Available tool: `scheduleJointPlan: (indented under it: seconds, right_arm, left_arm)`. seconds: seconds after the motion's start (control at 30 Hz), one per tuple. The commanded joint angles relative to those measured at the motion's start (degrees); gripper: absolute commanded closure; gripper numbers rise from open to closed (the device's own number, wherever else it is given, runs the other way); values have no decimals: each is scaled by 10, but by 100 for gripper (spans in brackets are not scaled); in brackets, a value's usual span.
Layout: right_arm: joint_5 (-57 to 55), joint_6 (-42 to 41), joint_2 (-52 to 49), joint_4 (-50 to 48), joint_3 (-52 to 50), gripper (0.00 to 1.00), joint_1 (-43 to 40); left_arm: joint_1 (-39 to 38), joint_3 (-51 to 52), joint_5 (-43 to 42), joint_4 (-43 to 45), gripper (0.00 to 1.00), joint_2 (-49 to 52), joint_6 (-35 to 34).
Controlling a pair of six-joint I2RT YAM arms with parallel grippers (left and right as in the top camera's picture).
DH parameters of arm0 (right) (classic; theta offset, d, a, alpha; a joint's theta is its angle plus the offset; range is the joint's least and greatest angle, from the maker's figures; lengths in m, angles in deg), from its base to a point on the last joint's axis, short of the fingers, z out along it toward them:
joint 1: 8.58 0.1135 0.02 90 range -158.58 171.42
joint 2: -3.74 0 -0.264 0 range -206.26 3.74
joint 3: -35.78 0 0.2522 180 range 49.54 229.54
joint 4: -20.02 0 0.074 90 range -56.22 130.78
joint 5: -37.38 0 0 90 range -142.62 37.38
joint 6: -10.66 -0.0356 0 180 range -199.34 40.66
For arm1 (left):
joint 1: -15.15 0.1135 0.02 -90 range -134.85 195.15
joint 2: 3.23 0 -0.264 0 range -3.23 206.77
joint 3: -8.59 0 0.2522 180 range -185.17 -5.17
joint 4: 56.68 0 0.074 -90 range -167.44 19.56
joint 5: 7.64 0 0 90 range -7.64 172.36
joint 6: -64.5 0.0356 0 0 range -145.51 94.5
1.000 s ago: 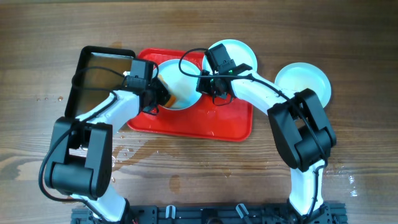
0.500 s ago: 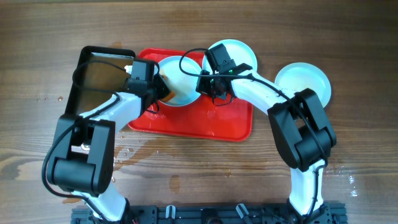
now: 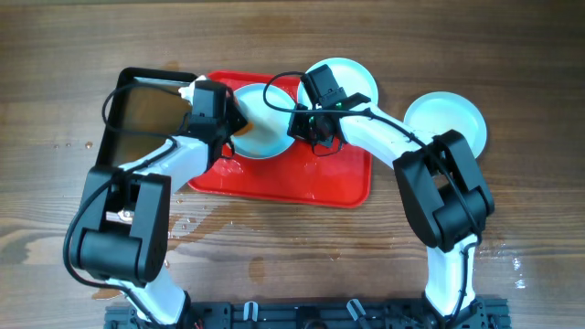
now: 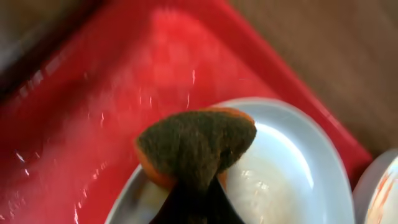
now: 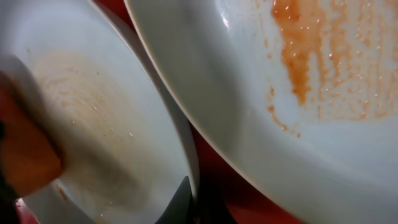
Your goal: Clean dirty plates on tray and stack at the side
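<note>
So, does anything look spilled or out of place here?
Yes. Water is spilled on the table in front of the tray. Also, the streaked plate juts past the tray's far rim instead of lying inside it.

The left gripper, clamped on the sponge, slides from the plate's eight o'clock edge up to nine o'clock.

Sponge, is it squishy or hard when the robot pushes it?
Probably squishy: the sponge looks pinched narrow where the left gripper holds it. The plate under it shines wet, so it may slide easily.
</note>
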State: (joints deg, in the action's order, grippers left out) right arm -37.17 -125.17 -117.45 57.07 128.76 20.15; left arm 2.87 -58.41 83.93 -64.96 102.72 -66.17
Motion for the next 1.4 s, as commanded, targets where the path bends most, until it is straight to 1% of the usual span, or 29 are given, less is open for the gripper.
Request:
scheduleJointPlan:
  seconds: [0.0,0.13,0.23,0.4,0.43,0.5,0.53,0.67,0.73,0.77,0.8,0.83,0.93,1.07,1.17,1.27,1.37]
  right_arm:
    - [6,7,-22,10,0,96,4]
    - [6,6,-22,9,0,96,4]
    - [6,7,-22,9,0,96,4]
    - [5,9,-22,4,0,96,4]
    - [4,9,-22,1,0,95,4]
    - [-6,8,-22,-2,0,87,5]
    - [-8,8,-22,-3,0,85,5]
    - [-16,7,-22,-4,0,85,7]
    - [-20,7,-23,-4,0,85,8]
    - [-20,7,-25,-5,0,88,9]
    - [-20,7,-27,-6,0,94,10]
    - [-17,7,-28,-6,0,96,10]
    - [9,12,-27,-5,1,96,10]
    - [39,57,-17,23,26,96,5]
    - [21,98,13,64,45,96,0]
    - [-9,144,71,103,52,96,-6]
    - [-41,166,129,130,52,96,-9]
  left_arm:
    - [4,-5,85,19,96,-54,-4]
    - [4,-5,95,11,96,-103,0]
    - [4,-5,94,-21,96,-148,-1]
    - [4,-5,76,-123,96,-201,0]
    - [4,-5,72,-146,96,-206,-1]
    - [4,-5,64,-190,96,-208,-1]
    - [4,-5,60,-212,96,-208,-1]
    - [4,-4,60,-280,96,-208,-1]
    - [4,-4,60,-296,96,-208,-1]
    - [4,-4,60,-300,96,-208,-1]
    - [4,-4,60,-302,96,-208,-1]
    - [6,-4,60,-303,96,-208,-1]
    - [9,-4,59,-302,96,-208,-1]
    - [20,-4,57,-306,96,-208,-1]
    - [28,-4,57,-317,96,-208,-1]
    - [36,-4,57,-327,96,-208,-1]
    - [38,-4,58,-328,96,-208,-1]
